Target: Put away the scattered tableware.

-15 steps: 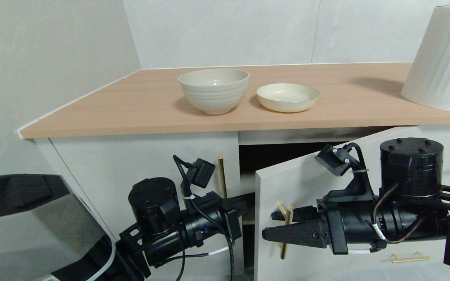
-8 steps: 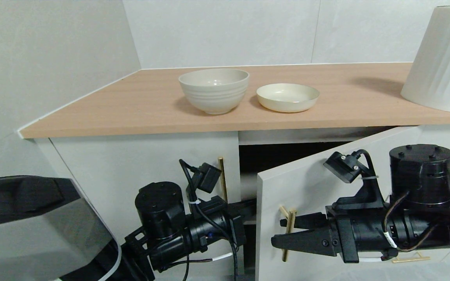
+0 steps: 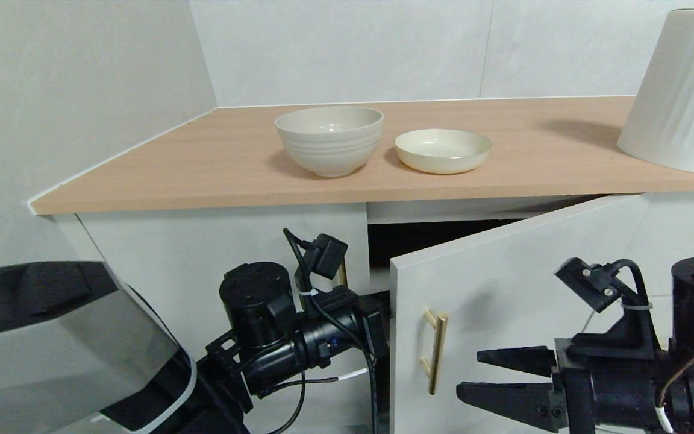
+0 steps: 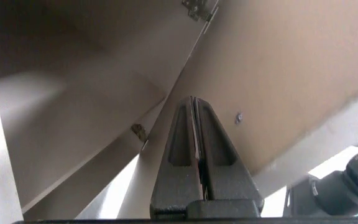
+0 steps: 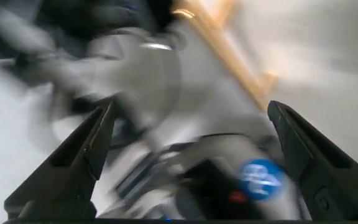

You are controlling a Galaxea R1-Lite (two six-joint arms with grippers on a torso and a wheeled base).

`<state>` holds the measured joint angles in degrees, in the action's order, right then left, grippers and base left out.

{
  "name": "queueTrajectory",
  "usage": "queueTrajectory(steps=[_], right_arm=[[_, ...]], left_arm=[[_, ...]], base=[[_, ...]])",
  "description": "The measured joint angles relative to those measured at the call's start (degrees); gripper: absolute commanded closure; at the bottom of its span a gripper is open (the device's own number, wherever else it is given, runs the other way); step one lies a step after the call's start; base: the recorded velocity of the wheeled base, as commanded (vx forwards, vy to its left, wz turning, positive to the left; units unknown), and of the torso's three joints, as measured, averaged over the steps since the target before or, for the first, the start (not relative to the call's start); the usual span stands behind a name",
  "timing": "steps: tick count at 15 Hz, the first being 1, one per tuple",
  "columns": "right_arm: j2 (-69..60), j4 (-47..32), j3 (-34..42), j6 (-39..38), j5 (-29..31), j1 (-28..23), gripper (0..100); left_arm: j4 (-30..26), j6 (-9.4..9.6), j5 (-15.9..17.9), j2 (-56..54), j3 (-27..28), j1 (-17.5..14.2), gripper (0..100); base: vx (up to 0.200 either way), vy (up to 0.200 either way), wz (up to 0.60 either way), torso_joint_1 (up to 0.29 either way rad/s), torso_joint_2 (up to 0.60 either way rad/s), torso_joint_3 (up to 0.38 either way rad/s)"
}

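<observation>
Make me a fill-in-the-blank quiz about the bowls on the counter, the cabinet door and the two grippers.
1. On the countertop, the deep bowl stands to the robot's ____ of the shallow dish.
2. The cabinet door with the brass handle stands ____, not closed.
3. The right gripper, apart from that handle, holds ____.
4. The left gripper, inside the cabinet, is ____, not open.
Missing words: left; open; nothing; shut.
</observation>
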<state>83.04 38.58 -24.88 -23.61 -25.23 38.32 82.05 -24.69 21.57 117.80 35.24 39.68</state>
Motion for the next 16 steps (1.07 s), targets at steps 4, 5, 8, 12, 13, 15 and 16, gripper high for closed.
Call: queueTrajectory(steps=[4, 5, 8, 12, 13, 15, 16], right_arm=[[-3.56, -5.79, 1.9, 1.04, 24.99, 13.34, 0], [-5.1, -8.95, 1.99, 1.06, 25.28, 14.58, 0], [-10.12, -16.16, 1.9, 0.98, 21.22, 15.73, 0], [-11.96, -16.51, 1.71, 1.08, 20.68, 15.7, 0], [-12.07, -16.55, 1.79, 1.08, 20.68, 15.7, 0], [-12.15, -16.55, 1.84, 1.12, 20.68, 15.7, 0], [-12.18, -16.6, 1.95, 1.12, 20.7, 15.7, 0]], left_arm=[[-5.58, 0.13, 0.11, -2.52, 2.65, -0.02, 100], [-5.72, 0.13, 0.07, -2.97, 2.73, -0.02, 100], [-5.75, 0.24, 0.13, -3.77, 2.85, -0.13, 100], [-5.75, 0.93, 0.11, -3.57, 2.57, -0.07, 100], [-5.75, 0.93, 0.11, -3.5, 2.57, 0.09, 100], [-5.75, 0.93, 0.11, -3.22, 2.77, 0.54, 100], [-5.74, 0.93, 0.13, -2.86, 2.85, 0.69, 100]], base=[[0.0, 0.0, 0.0, 0.0, 0.0, 0.0], [0.0, 0.0, 0.0, 0.0, 0.0, 0.0], [0.0, 0.0, 0.0, 0.0, 0.0, 0.0], [0.0, 0.0, 0.0, 0.0, 0.0, 0.0], [0.0, 0.0, 0.0, 0.0, 0.0, 0.0], [-0.1, 0.0, 0.0, 0.001, 0.0, 0.004], [-0.2, 0.0, 0.0, 0.002, 0.0, 0.002]])
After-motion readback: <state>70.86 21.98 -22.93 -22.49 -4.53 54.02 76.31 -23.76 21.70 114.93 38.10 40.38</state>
